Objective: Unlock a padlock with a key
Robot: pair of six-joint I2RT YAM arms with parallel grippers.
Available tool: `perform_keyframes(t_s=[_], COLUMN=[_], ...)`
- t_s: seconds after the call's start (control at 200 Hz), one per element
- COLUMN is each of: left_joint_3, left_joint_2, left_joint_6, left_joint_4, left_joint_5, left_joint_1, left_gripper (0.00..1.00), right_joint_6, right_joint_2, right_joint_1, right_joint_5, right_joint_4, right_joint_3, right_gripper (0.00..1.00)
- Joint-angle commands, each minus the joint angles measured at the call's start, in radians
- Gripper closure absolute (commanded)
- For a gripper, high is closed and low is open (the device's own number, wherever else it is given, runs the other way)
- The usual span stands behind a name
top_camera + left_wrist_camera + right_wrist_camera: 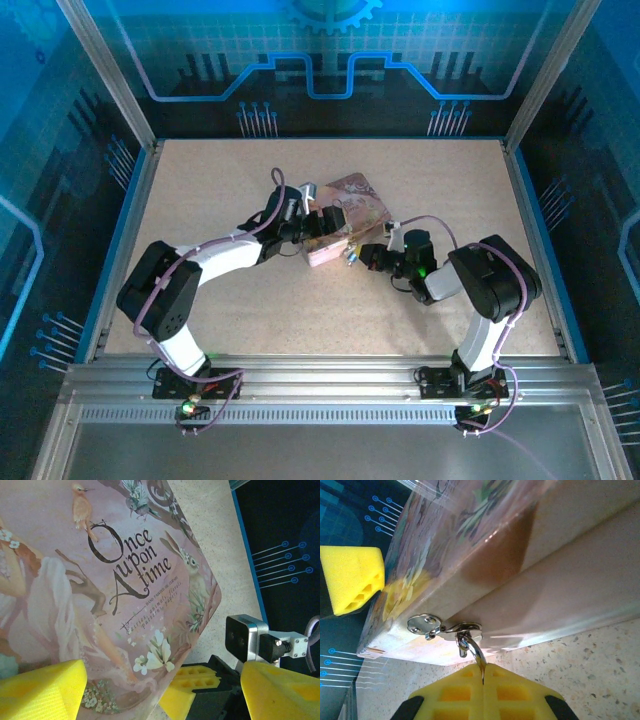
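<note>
From the overhead camera: notes a flat pink tin [350, 200] near the middle of the speckled table [250, 320], set askew to its edges. Places the left gripper [305, 228] over the tin's left end and the right gripper [368, 258] at its near right side, tips close to the wall. Picks out a small bright speck, taken as the padlock [350, 258], between that gripper and the tin, too small to detail. From the left wrist camera: reads "Once upon a time" on the tin's [60, 580] printed lid, which faces the lens. Finds the left gripper's [165, 685] yellow pads [40, 690] set wide apart at the bottom corners, one overlapping the lid, the other past the tin's corner; cannot tell whether either touches. Sees past that corner the right gripper [192, 680] with its silver wrist camera [245, 637]. From the right wrist camera: looks along the tin's [470, 540] side wall. Records a silver hasp [425, 624] riveted to that wall, with the padlock's [472, 650] bright curved shackle hooked through it. Finds the right gripper's [483, 690] yellow pads pressed together, tips at the padlock just below the hasp, its body hidden behind them. Notes one pad of the left gripper [355, 580] at far left, beside the lid's edge
</note>
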Motion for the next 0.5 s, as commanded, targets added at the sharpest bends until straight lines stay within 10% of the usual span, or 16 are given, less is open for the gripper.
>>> perform_keyframes(t_s=[0.0,0.495], left_joint_3=[-0.079,-0.095], left_joint_2=[0.018,0.005], left_joint_6=[0.002,-0.008], left_joint_4=[-0.170,-0.161], left_joint_5=[-0.034,-0.038], left_joint_1=[0.009,0.012], left_gripper=[0.18,0.18], right_joint_6=[0.014,-0.081], right_joint_2=[-0.037,-0.065], right_joint_1=[-0.043,-0.061], right_joint_5=[0.021,-0.071], right_joint_4=[0.086,-0.039], right_joint_3=[0.015,0.022], right_gripper=[1.00,0.92])
